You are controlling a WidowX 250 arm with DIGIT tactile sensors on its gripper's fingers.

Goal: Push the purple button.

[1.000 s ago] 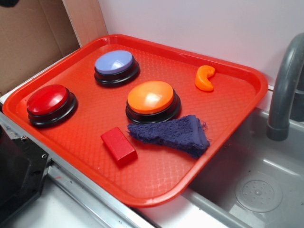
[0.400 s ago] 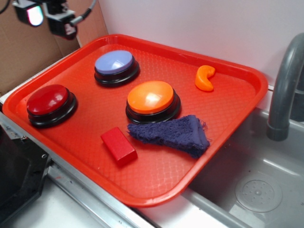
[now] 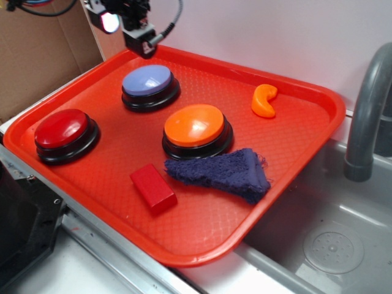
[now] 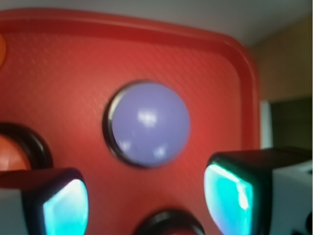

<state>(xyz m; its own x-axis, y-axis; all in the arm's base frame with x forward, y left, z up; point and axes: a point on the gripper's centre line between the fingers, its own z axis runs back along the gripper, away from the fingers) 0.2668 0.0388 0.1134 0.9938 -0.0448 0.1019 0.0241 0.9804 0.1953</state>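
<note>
The purple button (image 3: 147, 81), a lavender-blue dome on a black base, sits at the back left of the red tray (image 3: 294, 153). My gripper (image 3: 128, 30) hangs in the air above the tray's far left rim, just behind and above the button, not touching it. In the wrist view the button (image 4: 149, 122) lies ahead of the gripper (image 4: 146, 200). The two glowing teal pads (image 4: 227, 196) stand wide apart with nothing between them.
On the tray are also an orange button (image 3: 196, 127), a red button (image 3: 63, 131), a red block (image 3: 153, 187), a dark blue cloth (image 3: 226, 171) and an orange curved piece (image 3: 264, 101). A grey faucet (image 3: 367, 110) and a sink (image 3: 331, 245) are on the right.
The gripper came into view at the upper left and has moved right, toward the spot behind the purple button. Nothing on the tray has moved.
</note>
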